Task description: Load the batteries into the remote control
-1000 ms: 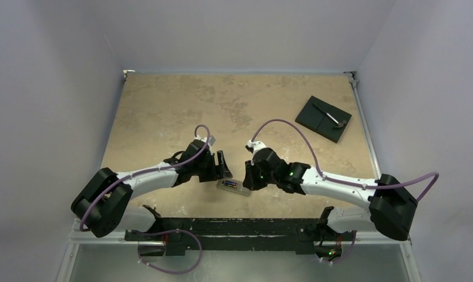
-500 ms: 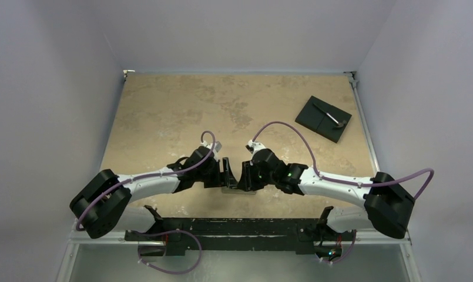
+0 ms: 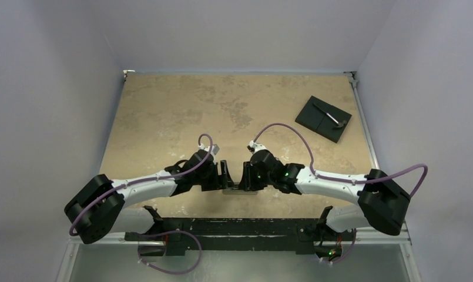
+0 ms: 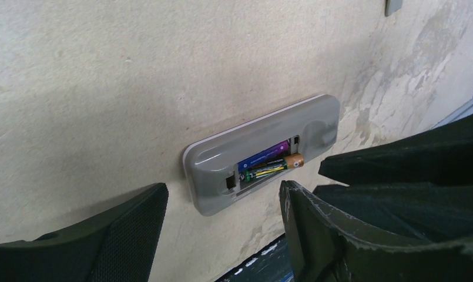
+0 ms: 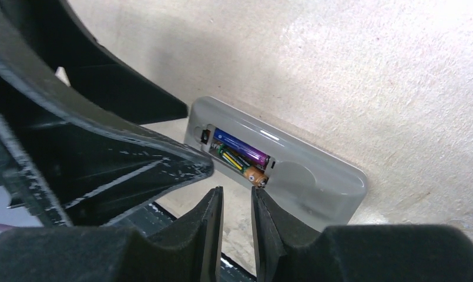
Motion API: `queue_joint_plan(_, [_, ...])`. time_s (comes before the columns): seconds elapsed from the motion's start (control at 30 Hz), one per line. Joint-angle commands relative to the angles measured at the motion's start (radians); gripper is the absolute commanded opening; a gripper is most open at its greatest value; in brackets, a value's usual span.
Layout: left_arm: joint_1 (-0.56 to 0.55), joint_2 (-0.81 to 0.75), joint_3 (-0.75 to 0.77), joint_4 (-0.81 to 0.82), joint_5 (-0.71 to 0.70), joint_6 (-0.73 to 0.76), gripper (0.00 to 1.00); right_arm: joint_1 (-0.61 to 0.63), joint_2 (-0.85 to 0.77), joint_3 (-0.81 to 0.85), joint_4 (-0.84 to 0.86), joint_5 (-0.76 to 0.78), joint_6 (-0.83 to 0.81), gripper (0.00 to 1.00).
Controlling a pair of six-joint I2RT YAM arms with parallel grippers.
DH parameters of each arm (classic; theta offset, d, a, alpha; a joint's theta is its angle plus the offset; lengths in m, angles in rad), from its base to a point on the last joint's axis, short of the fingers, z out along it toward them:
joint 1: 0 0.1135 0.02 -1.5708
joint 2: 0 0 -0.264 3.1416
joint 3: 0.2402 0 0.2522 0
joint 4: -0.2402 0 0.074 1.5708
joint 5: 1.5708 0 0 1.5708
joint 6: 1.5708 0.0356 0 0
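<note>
The remote control point(image 4: 263, 150) lies grey back up near the table's front edge, its battery bay open. Two batteries lie in the bay: a purple one point(image 4: 266, 155) and a green-and-yellow one with a copper end point(image 4: 275, 166), which sits slightly raised. My left gripper point(image 4: 222, 194) is open and empty, its fingers straddling the remote's near corner. My right gripper point(image 5: 237, 191) is nearly shut with a narrow gap, empty, one fingertip point(image 5: 260, 197) at the copper end of the raised battery point(image 5: 248, 170). In the top view both grippers point(image 3: 225, 174) point(image 3: 245, 176) meet over the remote point(image 3: 230, 190), hiding most of it.
A black square plate point(image 3: 323, 118) with a narrow grey strip point(image 3: 331, 116) on it lies at the back right. The black front rail point(image 3: 234, 226) runs just below the remote. The left gripper's finger point(image 5: 104, 158) crowds the right wrist view.
The left gripper has moved in over the remote, which showed between the grippers a second ago. The remote has turned from slanted to level with the front edge.
</note>
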Motion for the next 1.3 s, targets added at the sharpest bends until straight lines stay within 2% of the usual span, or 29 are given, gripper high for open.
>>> queue_joint_plan(0.0, [-0.005, -0.032, -0.020, -0.085, -0.068, 0.003, 0.70, -0.003, 0.021, 0.003, -0.011, 0.026, 0.027, 0.30])
queue_joint_plan(0.43, [-0.005, -0.019, -0.022, -0.072, -0.074, 0.009, 0.63, -0.003, 0.066, 0.027, -0.013, 0.025, 0.034, 0.26])
queue_joint_plan(1.27, [-0.004, 0.035, -0.003, -0.036, -0.048, 0.028, 0.29, -0.003, 0.061, 0.041, -0.006, 0.037, 0.035, 0.25])
